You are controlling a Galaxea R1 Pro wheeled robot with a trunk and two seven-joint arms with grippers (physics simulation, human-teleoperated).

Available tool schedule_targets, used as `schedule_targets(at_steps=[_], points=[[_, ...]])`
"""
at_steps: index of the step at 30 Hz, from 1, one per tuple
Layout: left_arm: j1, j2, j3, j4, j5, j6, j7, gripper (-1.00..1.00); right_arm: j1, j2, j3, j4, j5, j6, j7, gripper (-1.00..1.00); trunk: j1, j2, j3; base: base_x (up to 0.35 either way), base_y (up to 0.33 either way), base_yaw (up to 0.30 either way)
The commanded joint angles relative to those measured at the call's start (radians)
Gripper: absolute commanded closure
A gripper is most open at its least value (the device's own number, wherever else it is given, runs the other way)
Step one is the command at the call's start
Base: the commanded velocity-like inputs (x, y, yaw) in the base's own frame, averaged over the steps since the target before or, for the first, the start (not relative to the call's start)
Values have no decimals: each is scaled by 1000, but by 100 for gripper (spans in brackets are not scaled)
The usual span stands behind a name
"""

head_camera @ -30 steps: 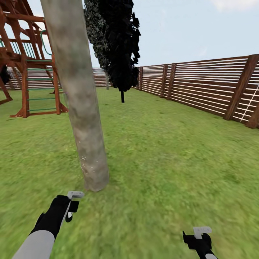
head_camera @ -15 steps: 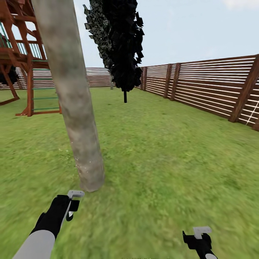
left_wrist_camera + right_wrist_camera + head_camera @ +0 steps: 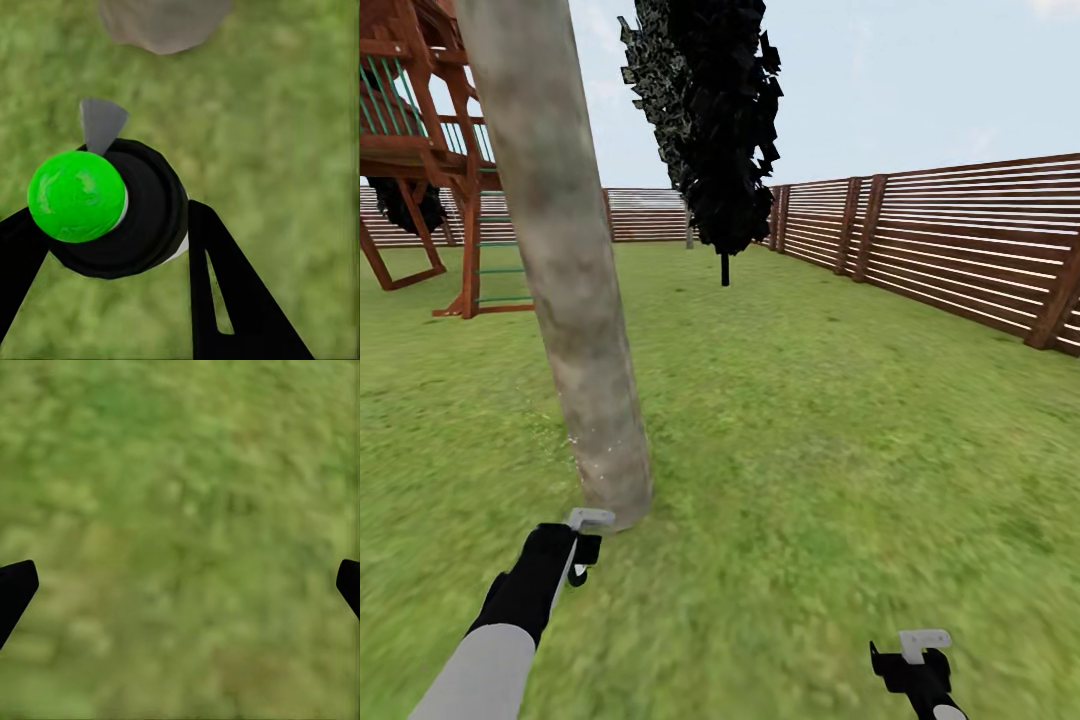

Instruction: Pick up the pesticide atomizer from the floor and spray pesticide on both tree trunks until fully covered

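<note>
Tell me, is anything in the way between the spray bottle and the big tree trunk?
Nothing visible is. The left gripper holds the atomizer, and only bare grass lies between it and the tree trunk.

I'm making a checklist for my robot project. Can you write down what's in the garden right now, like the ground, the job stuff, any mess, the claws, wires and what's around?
Surface: green grass lawn, no bare patches seen.
Job's things: thick grey-brown tree trunk close ahead, a few white specks near its base; atomizer, black with a green round top, held between the left fingers.
Clutter: nothing seen.
Grippers: left gripper shut on the atomizer, near the trunk's foot; right gripper open over grass, holding nothing.
Cables: nothing seen.
Surroundings: brown slat fence, dark narrow conifer, wooden play frame.
</note>
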Motion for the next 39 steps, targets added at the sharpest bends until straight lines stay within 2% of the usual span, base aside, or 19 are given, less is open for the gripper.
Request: schedule_targets(at_steps=[1,3,5,7,8,10,11,13,16,19,21,23,26,39], points=[[-21,0,2,-4,-14,7,-12,100,-1,0,-5,2,11,-4,-6,-100,0,0,-1,5,-4,0],[-76,2,1,-6,-14,24,-16,100,-1,0,-5,2,11,-4,-6,-100,0,0,-1,2,-2,0],[-120,10,2,-7,-13,81,-18,100,-1,0,-5,2,11,-4,-6,-100,0,0,-1,0,0,0],[-151,43,6,-8,-13,124,-21,100,-1,0,-5,3,11,-4,-5,-100,0,0,-1,0,0,0],[-154,52,5,-9,-13,129,-21,100,-1,0,-5,3,11,-4,-5,-100,0,0,-1,0,0,0],[-158,46,0,-10,-13,134,-21,100,-1,0,-5,2,11,-4,-5,-100,0,0,-1,0,0,0],[-162,23,-15,-24,-13,137,-21,100,-1,2,-5,2,10,-4,-6,-100,0,0,-1,0,0,80],[-163,1,-25,-51,-13,148,-20,100,-1,3,-5,2,10,-4,-6,-100,0,0,-1,0,0,199],[-160,3,-26,-70,-13,185,-20,100,-1,4,-5,2,9,-4,-6,-100,0,0,-1,0,0,256],[-156,17,-21,-77,-14,196,-20,100,-1,4,-5,2,9,-4,-6,-100,0,0,-1,0,0,276],[-156,21,-21,-124,-14,204,-20,100,-1,3,-5,1,9,-4,-6,-100,0,0,-1,3,0,235],[-153,12,-29,-184,-13,254,-20,100,-1,1,-6,0,9,-4,-6,-100,0,0,-1,106,-138,48],[-150,7,-31,-216,-14,276,-20,100,-1,0,-6,-1,9,-4,-6,-100,0,0,-1,112,-226,12],[-149,13,-30,-222,-14,274,-17,100,-1,3,-5,2,9,-4,-7,-100,0,0,-1,7,-271,215]])
